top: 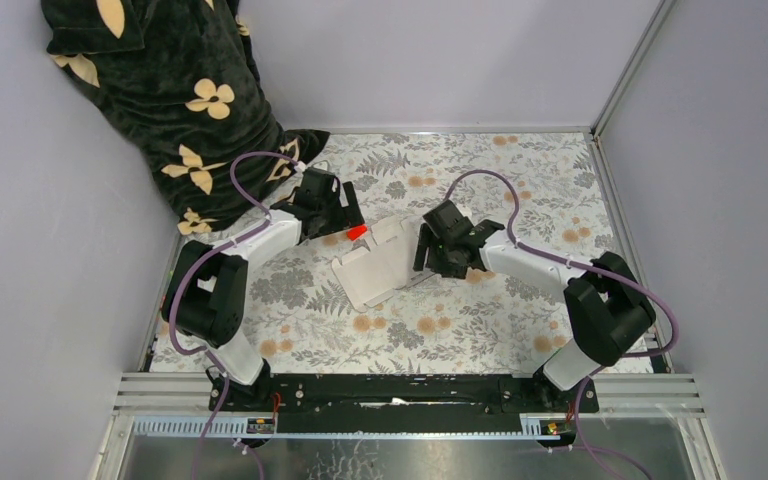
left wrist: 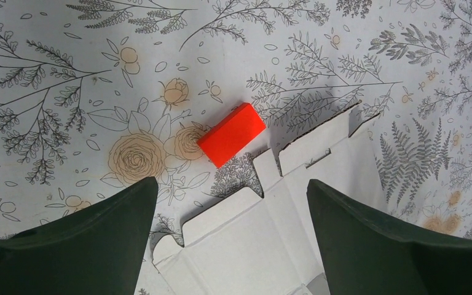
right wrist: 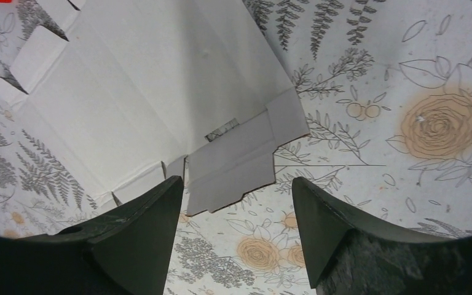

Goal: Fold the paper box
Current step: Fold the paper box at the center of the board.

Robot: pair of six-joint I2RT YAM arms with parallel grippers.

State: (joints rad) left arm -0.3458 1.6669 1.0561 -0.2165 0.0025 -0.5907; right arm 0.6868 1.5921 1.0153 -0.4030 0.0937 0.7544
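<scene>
Box (top: 380, 268) flat between the arms; right fingers (top: 422, 252) nearer, open, empty, astride its edge flap. Left fingers (top: 349, 217) gape, empty

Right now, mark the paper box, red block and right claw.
paper box (top: 378, 265): top view, middle panel of the sheet.
red block (left wrist: 231, 134): left wrist view, top face.
right claw (right wrist: 236, 184): right wrist view, midway between fingertips.

The paper box (top: 380, 265) is a white die-cut cardboard sheet, unfolded, with notched flaps and slots; it lies just left of centre in the top view. It sits askew, edges running diagonally.
</scene>
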